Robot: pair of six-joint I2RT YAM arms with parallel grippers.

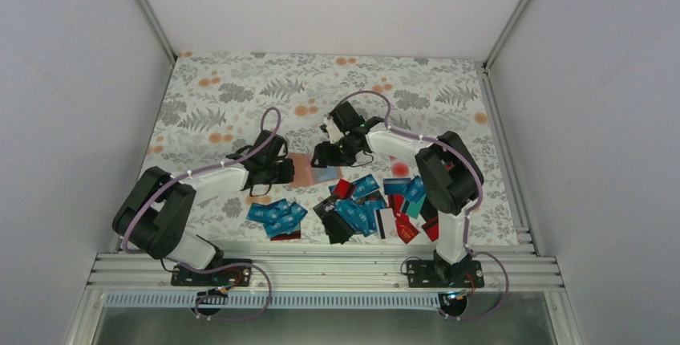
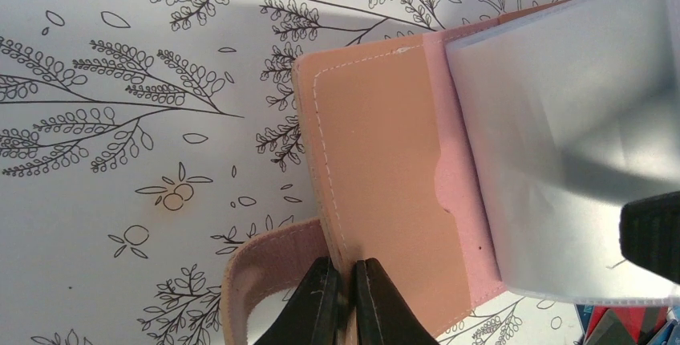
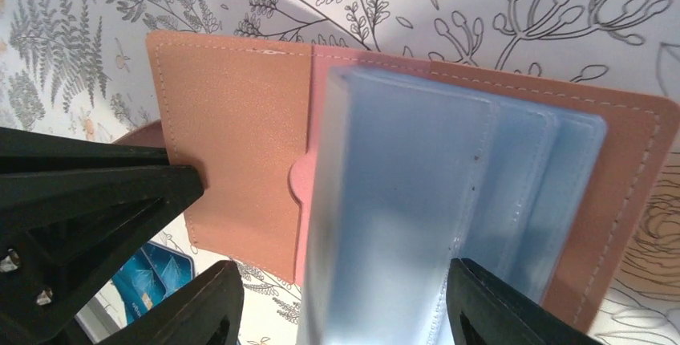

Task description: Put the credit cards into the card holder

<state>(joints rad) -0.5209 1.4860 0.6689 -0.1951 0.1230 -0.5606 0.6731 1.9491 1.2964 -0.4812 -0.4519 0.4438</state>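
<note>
Card holder (image 3: 232, 136) lies open mid-table, just far of the credit cards (image 1: 365, 204). Your left gripper (image 2: 346, 301) grips its left edge, fingers pressed together on the leather. Your right gripper (image 3: 343, 289) straddles the clear sleeves (image 3: 401, 217), fingers apart. Both arms reach inward, grippers nearly meeting. Patterned table (image 1: 240, 96) extends far and left of the holder.

Floral-print tablecloth (image 1: 240, 96), grey ferns w/ orange blooms; white walls (image 1: 72, 80); alu rail (image 1: 321, 269) near edge.
</note>
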